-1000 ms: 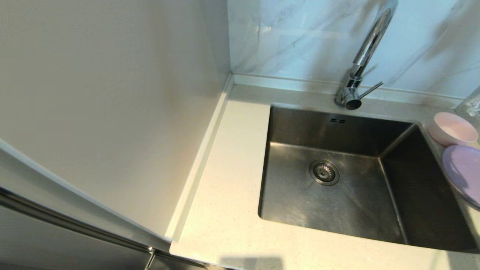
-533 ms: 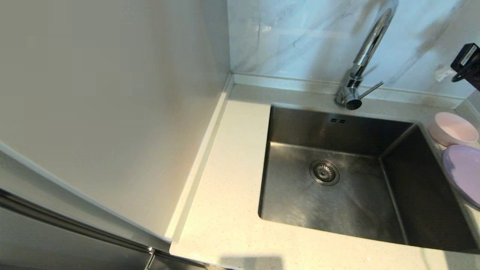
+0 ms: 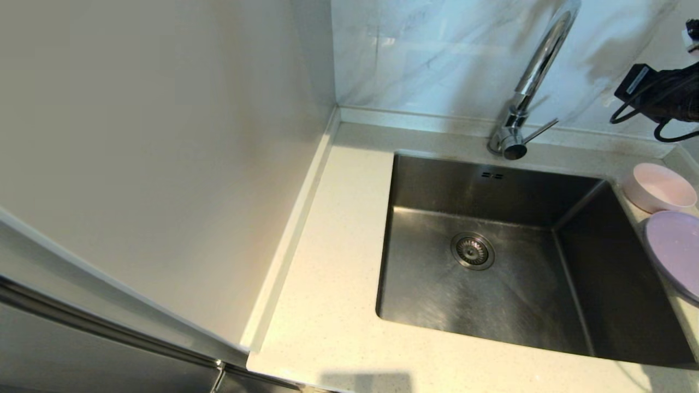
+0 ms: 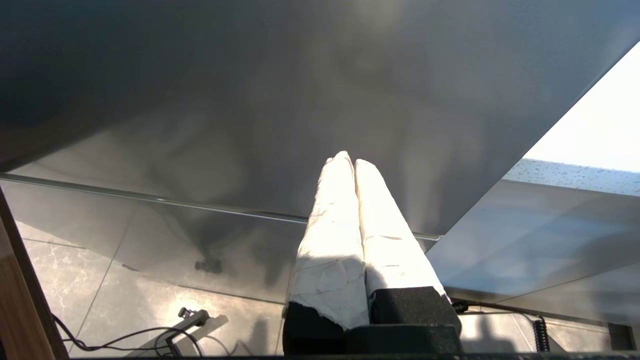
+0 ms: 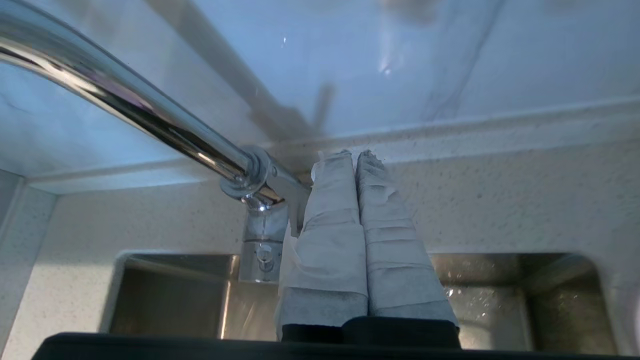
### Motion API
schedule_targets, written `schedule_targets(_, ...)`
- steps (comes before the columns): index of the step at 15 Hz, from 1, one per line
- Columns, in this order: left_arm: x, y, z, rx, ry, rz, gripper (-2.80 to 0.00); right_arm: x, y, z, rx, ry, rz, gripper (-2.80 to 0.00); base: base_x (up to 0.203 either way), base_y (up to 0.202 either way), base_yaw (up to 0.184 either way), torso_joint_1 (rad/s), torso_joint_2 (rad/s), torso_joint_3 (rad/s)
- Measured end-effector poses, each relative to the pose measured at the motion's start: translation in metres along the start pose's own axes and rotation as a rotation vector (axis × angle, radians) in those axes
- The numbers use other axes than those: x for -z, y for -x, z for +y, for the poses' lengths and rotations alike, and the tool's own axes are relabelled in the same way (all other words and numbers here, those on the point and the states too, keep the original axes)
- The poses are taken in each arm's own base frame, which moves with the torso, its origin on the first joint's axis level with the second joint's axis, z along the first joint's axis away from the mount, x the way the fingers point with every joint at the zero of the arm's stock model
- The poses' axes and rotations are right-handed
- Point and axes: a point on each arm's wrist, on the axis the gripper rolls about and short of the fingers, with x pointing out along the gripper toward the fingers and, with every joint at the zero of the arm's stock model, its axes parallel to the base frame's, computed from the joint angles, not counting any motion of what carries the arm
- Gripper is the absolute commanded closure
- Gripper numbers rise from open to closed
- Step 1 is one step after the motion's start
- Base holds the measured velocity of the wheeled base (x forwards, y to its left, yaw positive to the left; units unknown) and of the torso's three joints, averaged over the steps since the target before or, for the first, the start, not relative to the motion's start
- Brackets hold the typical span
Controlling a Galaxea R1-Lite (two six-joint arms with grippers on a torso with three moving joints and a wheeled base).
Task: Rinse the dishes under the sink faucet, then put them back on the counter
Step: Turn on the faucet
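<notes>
The chrome faucet (image 3: 525,98) stands behind the steel sink (image 3: 519,311), its thin lever (image 3: 539,131) pointing right. A pale pink bowl (image 3: 659,187) and a lavender plate (image 3: 674,248) rest on the counter (image 3: 338,273) right of the basin. No greyish-white dish is in view. My right arm (image 3: 658,98) hangs high at the upper right, above the bowl. In the right wrist view my right gripper (image 5: 352,156) is shut and empty, just beside the faucet (image 5: 150,122) where the lever (image 5: 292,187) joins it. My left gripper (image 4: 351,161) is shut and empty, parked low by a grey cabinet panel.
A tall cream side panel (image 3: 164,136) walls off the counter's left. A grey-veined marble wall (image 3: 426,54) rises behind the low rear edge. The drain strainer (image 3: 472,251) sits in the sink floor. Cables lie on the tiled floor (image 4: 140,320) below the left arm.
My right arm has come into the head view from the upper right and moved left toward the faucet. The dishes have not moved.
</notes>
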Motion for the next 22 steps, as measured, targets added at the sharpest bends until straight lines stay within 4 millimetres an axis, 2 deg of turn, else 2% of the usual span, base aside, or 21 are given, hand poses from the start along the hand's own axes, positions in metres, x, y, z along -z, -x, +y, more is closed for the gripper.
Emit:
schedule_targets(7,0.000,0.000,0.000,-0.001,0.000,0.000,0.00,0.028,-0.022,0.033,-0.049,0.004,0.048,0.00,0.000,0.000,0.000,0.000,0.00,0.000)
schedule_targets(10,0.000,0.000,0.000,-0.001,0.000,0.000,0.00,0.039,-0.030,0.042,-0.062,0.004,0.074,0.00,0.000,0.000,0.000,0.000,0.00,0.000)
schedule_targets(16,0.000,0.000,0.000,-0.001,0.000,0.000,0.00,0.047,-0.036,0.042,-0.061,0.028,0.092,0.00,0.000,0.000,0.000,0.000,0.00,0.000)
schedule_targets(22,0.000,0.000,0.000,-0.001,0.000,0.000,0.00,0.052,-0.033,0.030,-0.023,0.071,0.152,0.00,0.000,0.000,0.000,0.000,0.00,0.000)
